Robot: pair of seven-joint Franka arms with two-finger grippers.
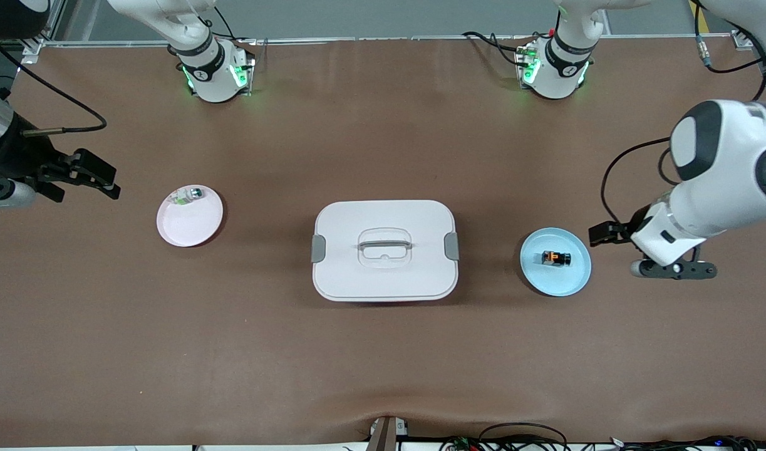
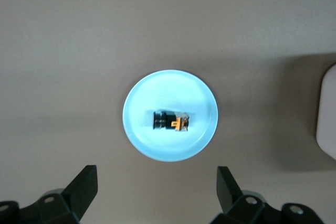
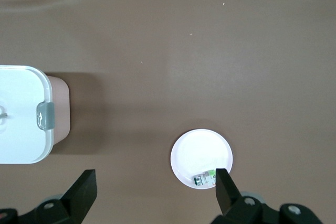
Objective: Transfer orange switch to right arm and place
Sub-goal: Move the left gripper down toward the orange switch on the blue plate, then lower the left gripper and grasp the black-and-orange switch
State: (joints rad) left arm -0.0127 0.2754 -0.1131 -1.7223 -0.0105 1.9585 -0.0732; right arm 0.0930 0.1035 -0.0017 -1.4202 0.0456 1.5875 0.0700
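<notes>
Orange switch (image 1: 556,258) beside left hand (image 1: 602,234), apart.

You had two plates on the brown surface (image 1: 383,363): one pink plate (image 1: 198,228) and one blue plate (image 1: 567,279). Each carried one small part, a green-white-silver part (image 1: 188,195) and an orange switch (image 1: 555,258). One white lidded box (image 1: 384,250) sat between them.

A white rectangular lidded box (image 1: 384,250) with grey side clasps and a recessed handle is seen mid-table on the brown mat (image 1: 383,363). A pale pink round plate (image 1: 189,216), holding a small green-white-silver part (image 1: 189,195), lies toward the right arm's end. A light blue round plate (image 1: 555,261) lies toward the left arm's end.
</notes>
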